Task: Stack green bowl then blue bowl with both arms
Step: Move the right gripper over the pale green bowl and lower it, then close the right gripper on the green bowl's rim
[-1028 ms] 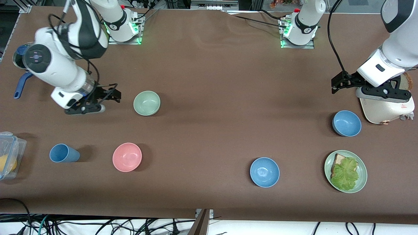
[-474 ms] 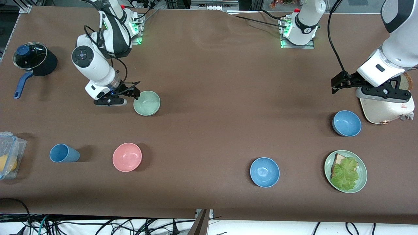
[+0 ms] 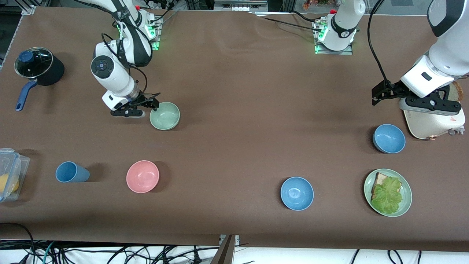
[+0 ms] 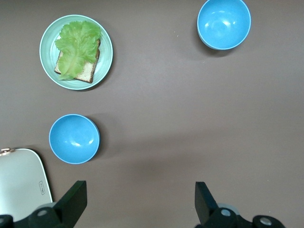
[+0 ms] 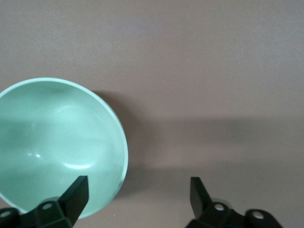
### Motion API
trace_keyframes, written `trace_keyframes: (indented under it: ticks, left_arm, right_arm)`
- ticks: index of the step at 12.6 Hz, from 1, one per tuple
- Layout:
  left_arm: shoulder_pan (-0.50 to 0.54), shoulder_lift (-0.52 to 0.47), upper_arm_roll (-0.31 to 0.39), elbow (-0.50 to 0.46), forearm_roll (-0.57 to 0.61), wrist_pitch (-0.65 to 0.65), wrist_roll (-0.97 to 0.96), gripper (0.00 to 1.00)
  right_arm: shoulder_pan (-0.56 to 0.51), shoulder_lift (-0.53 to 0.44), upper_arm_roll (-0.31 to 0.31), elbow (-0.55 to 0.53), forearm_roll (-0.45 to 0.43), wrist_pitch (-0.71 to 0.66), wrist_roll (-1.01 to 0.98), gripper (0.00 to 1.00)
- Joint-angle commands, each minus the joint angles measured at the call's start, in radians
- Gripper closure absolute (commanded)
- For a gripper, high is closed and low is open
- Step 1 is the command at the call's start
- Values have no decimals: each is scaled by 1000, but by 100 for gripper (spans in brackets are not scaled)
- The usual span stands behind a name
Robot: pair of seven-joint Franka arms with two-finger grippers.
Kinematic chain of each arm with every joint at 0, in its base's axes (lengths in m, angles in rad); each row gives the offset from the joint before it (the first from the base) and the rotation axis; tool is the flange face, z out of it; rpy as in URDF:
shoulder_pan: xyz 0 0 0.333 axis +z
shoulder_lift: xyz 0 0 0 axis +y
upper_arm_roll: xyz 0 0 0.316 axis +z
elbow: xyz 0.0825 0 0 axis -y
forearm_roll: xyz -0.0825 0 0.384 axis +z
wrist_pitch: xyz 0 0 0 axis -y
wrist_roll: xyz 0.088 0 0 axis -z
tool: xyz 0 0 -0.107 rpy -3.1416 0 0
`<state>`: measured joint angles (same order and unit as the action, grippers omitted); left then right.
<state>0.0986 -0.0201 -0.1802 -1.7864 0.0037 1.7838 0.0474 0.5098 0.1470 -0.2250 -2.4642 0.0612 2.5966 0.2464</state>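
The pale green bowl (image 3: 165,116) sits upright toward the right arm's end of the table. My right gripper (image 3: 154,103) is open and low at its rim. In the right wrist view one finger (image 5: 71,197) is over the green bowl's (image 5: 57,142) edge and the other is over bare table; the right gripper (image 5: 137,199) holds nothing. Two blue bowls stand toward the left arm's end, one (image 3: 389,138) beside the toaster, one (image 3: 296,193) nearer the camera. My left gripper (image 3: 377,93) waits open and empty above the table; its own view (image 4: 140,204) shows both blue bowls (image 4: 74,138) (image 4: 223,23).
A pink bowl (image 3: 142,176), a blue cup (image 3: 71,172) and a clear container (image 3: 9,174) lie nearer the camera at the right arm's end. A black pot (image 3: 36,66) stands farther back. A green plate with bread and lettuce (image 3: 405,205) and a cream toaster (image 3: 432,123) are at the left arm's end.
My right arm has swung from the pot's end of the table to the green bowl, and its open gripper has come down at the rim. The left arm has not moved.
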Motion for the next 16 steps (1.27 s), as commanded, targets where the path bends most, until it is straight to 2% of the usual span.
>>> trace_keyframes:
  ticks: [1, 2, 4, 10, 13, 16]
  left_arm:
    - [6, -4, -5, -2, 1, 2, 3, 0]
    - [6, -4, -5, -2, 1, 2, 3, 0]
    - [6, -4, -5, -2, 1, 2, 3, 0]
    - [6, -4, -5, -2, 1, 3, 3, 0]
    - [7, -4, -5, -2, 1, 2, 3, 0]
    - [6, -4, -5, -2, 1, 3, 3, 0]
  right_arm:
    - [-1, 28, 12, -2, 19, 48, 33, 7]
    - [1, 43, 24, 5, 41, 60, 33, 9]
    - [1, 59, 45, 8, 68, 80, 34, 23]
    - [-1, 69, 47, 11, 91, 85, 30, 100]
    - [1, 65, 47, 18, 111, 83, 25, 100]
    - [1, 71, 82, 102, 114, 53, 22, 100]
